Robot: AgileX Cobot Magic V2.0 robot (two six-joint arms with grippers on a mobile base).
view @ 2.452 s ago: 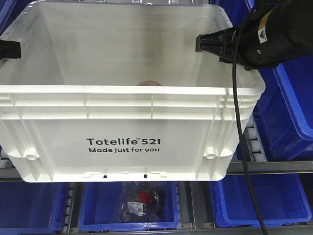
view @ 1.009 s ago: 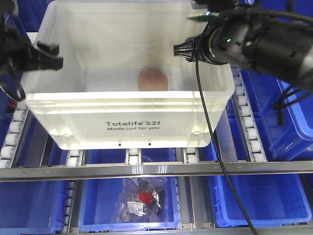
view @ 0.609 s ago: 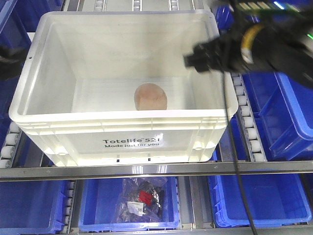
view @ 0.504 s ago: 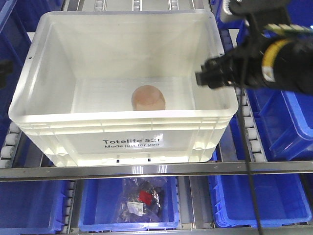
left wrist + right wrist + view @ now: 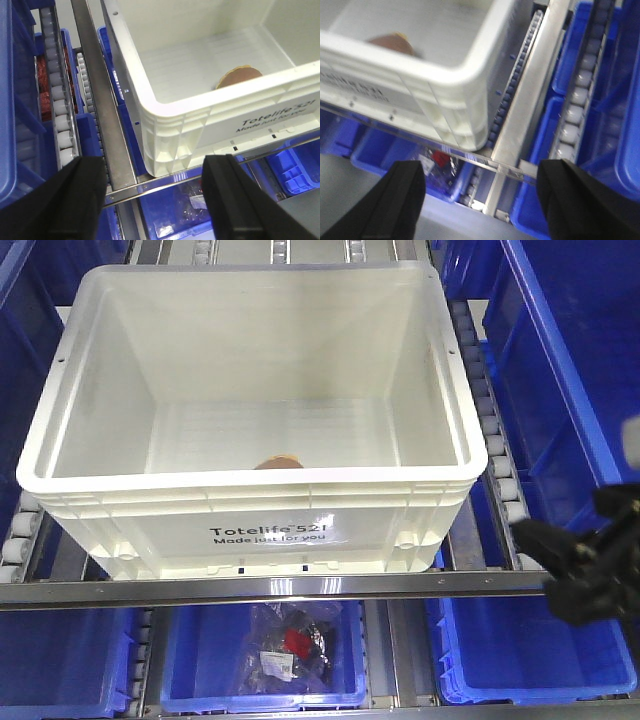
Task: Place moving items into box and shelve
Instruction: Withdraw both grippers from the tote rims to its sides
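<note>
The left gripper (image 5: pixel 155 192) hangs with its two black fingers (image 5: pixel 75 195) spread wide and nothing between them. Ahead of it and to its right sits the box (image 5: pixel 165 135), a cream-white tote resting on the shelf's roller rails (image 5: pixel 60 105); the box's near left corner lies just beyond the gap between the fingers. Inside the box, one peach-coloured ball (image 5: pixel 239 76) rests on the floor against the near wall, mostly hidden by the rim. From the front view the same ball (image 5: pixel 278 462) shows only as a sliver above the rim, and no other ball can be seen. Blue bins (image 5: pixel 262 660) stand on the level below, one holding a clear bag (image 5: pixel 288 648) with something red inside.

The right gripper (image 5: pixel 480 192) is also open and empty, fingers (image 5: pixel 400 195) well apart. The box's near right corner (image 5: pixel 465 100) lies ahead and to its left, apart from both fingers, with a metal rail (image 5: pixel 525 100) straight ahead.
</note>
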